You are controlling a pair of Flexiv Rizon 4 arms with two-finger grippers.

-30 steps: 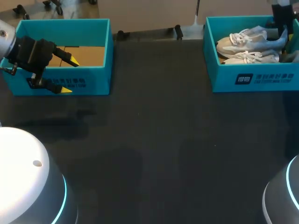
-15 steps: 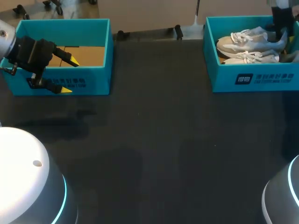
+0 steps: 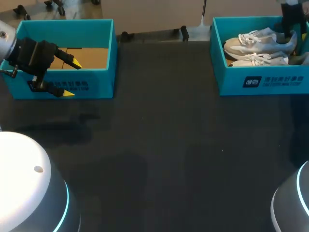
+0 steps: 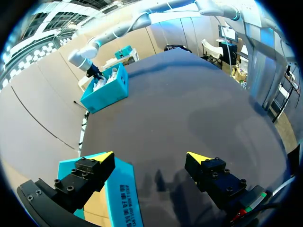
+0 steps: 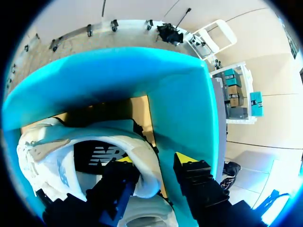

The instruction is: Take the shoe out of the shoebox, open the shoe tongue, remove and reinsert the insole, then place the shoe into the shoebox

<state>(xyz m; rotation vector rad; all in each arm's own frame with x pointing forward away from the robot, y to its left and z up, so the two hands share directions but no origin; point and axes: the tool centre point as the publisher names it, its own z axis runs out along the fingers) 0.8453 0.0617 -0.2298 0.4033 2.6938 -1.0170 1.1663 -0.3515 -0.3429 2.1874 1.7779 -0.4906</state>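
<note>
Two white shoes lie in the teal shoebox (image 3: 260, 82) at the back right, one (image 3: 258, 42) behind the other (image 3: 260, 59). My right gripper (image 3: 295, 33) reaches down into that box at the heel of the rear shoe. In the right wrist view the gripper (image 5: 154, 160) straddles the shoe's (image 5: 61, 151) heel collar, one finger inside and one outside, open with a small gap at the outer finger. Far off at the back left, my left gripper (image 3: 72, 77) hangs open over the front wall of a second teal box (image 3: 91, 29), holding nothing.
The left box shows only a brown cardboard floor. Its near corner (image 4: 120, 198) sits under my left gripper (image 4: 149, 158). The right box's teal side wall (image 5: 184, 104) stands close beside the outer finger. Dark tabletop (image 3: 159, 145) spans between the boxes.
My right gripper's fingers have spread apart at the shoe's heel. The shoes have barely shifted. The left arm has stayed still.
</note>
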